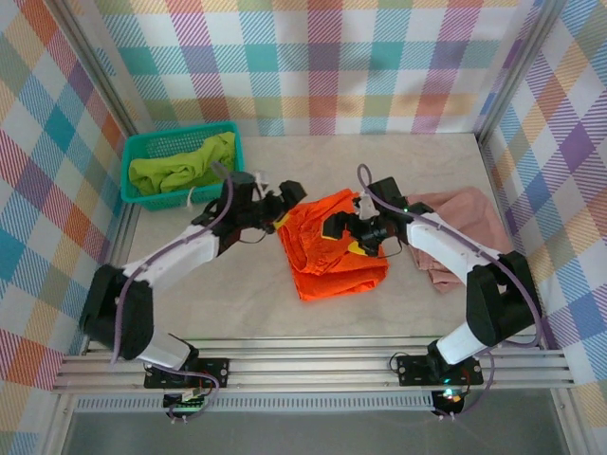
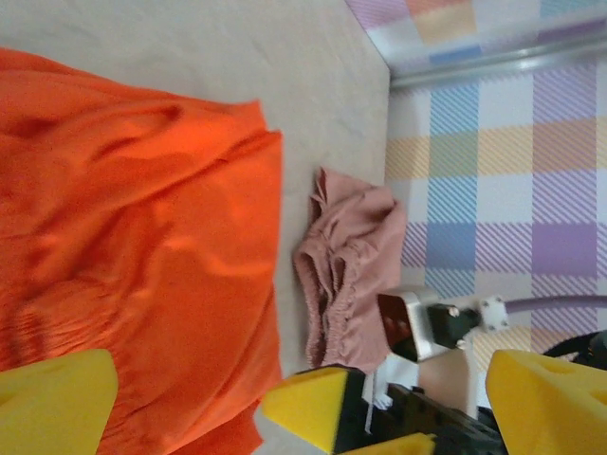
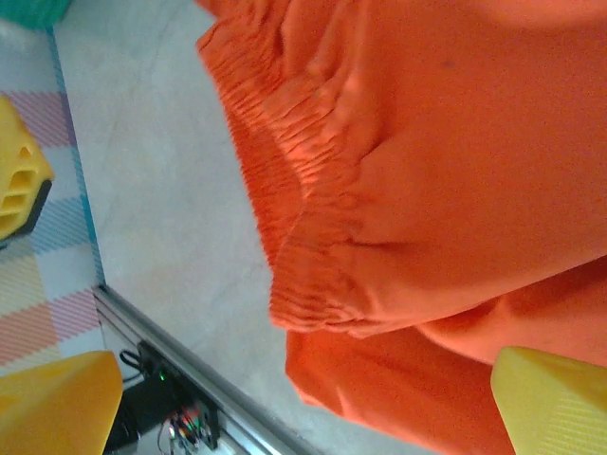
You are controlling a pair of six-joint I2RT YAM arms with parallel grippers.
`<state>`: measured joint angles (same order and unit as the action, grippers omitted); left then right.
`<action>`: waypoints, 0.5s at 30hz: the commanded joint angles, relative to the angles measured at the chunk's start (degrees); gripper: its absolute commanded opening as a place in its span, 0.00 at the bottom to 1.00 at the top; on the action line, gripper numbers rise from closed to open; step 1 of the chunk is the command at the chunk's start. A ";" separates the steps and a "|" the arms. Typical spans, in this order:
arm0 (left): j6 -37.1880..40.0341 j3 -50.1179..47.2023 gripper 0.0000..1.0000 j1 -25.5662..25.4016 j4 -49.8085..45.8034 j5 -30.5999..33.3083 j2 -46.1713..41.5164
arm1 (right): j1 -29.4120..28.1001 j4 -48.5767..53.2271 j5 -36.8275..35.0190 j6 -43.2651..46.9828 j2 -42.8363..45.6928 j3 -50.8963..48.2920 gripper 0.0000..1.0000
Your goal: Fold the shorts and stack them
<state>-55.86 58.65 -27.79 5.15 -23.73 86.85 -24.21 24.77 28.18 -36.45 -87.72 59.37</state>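
Orange shorts (image 1: 332,256) mid-table, partly folded (elastic waistband rumpled). Pink shorts (image 1: 465,223) crumpled just right of them. Lime-green shorts (image 1: 175,171) heaped in teal basket (image 1: 171,140).

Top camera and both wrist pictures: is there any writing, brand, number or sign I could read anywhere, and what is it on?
No text can be read.
The orange shorts, pink shorts, green shorts and teal basket show no print, tag or logo.
The small circuit board may carry markings, but they are too small and blurred to read.
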 commanded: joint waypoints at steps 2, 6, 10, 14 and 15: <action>-3.67 3.54 0.98 -1.43 7.77 -4.01 9.59 | 3.13 -7.34 2.42 -2.87 -2.84 -4.16 1.00; -3.38 6.05 0.97 -2.81 8.43 -3.43 16.28 | 4.14 -8.68 2.33 -3.28 -4.61 -7.07 0.99; 1.29 5.95 0.95 -2.86 3.24 0.35 20.38 | 4.58 -9.09 1.73 -2.86 -4.86 -9.30 0.99; 8.00 6.33 0.93 -2.43 -4.35 7.00 20.87 | 5.11 -8.89 1.50 -2.14 -5.39 -10.61 0.99; 8.88 6.57 0.93 -2.43 -5.17 7.48 20.61 | 5.05 -8.88 1.61 -2.06 -5.59 -10.75 0.99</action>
<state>-52.56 63.59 -30.26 5.72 -20.97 107.83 -19.55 16.91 29.04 -38.76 -92.42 49.56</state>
